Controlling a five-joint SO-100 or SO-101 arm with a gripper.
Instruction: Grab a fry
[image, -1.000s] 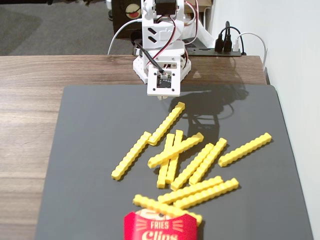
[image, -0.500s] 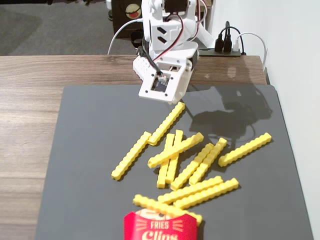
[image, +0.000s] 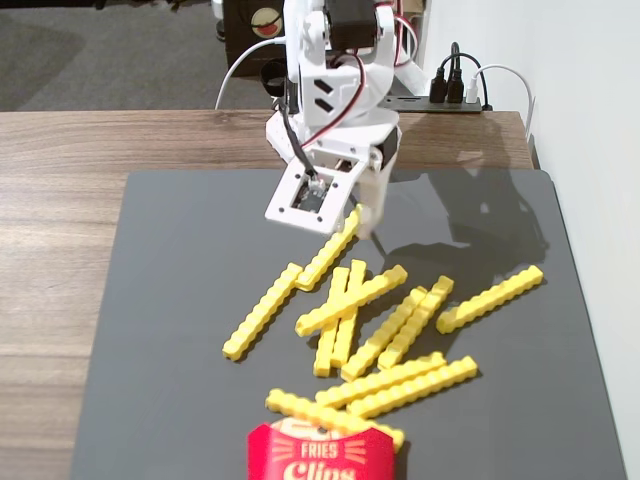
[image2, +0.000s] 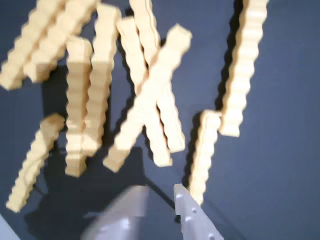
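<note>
Arm over the scattered fries

Ten yellow fries lie on the dark mat (image: 160, 300), another poking from one red carton (image: 320, 455); the gripper (image2: 162, 192), fingers slightly parted and empty, hovers beside the topmost fry (image: 328, 248).

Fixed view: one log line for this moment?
phase: approach | gripper: open, empty, above mat | nearest fry: flat, untouched | carton: front edge

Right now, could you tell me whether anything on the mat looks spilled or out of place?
Yes: the yellow toy fries lie scattered and crisscrossed across the dark mat instead of in the red FRIES carton. Nothing looks damaged.
</note>
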